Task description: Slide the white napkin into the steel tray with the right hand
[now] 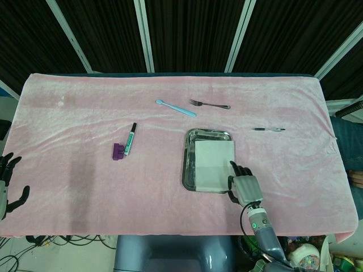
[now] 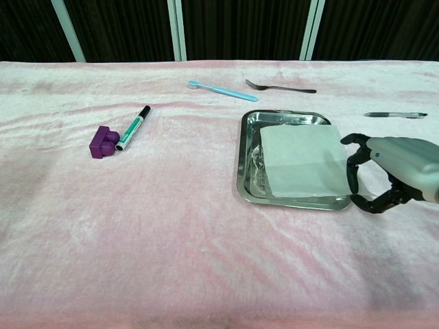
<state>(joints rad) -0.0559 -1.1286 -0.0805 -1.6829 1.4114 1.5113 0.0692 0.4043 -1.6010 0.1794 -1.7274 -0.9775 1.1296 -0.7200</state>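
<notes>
Your steel tray [image 2: 248, 154] sits on the pink-covered desk [image 2: 171, 233] and holds one thing: the white napkin [image 2: 302, 161]. The napkin lies flat inside, covering the tray's right part, with its right edge riding over the right rim; the left strip of the tray floor stays bare and shiny.

Your right hand [image 2: 387, 171] is moving just beside the tray's right rim, fingers apart and loosely curled, holding nothing; the fingertips [image 1: 232, 165] reach the napkin's right edge, though you cannot tell whether they touch it. Your left hand [image 1: 8, 184] hangs off the desk's left edge, fingers spread and empty.

Around the tray you have one fork [image 2: 280, 87], one blue toothbrush [image 2: 221, 91], one pen [image 2: 394, 114], one green marker [image 2: 134, 127] and one purple block [image 2: 103, 142].
</notes>
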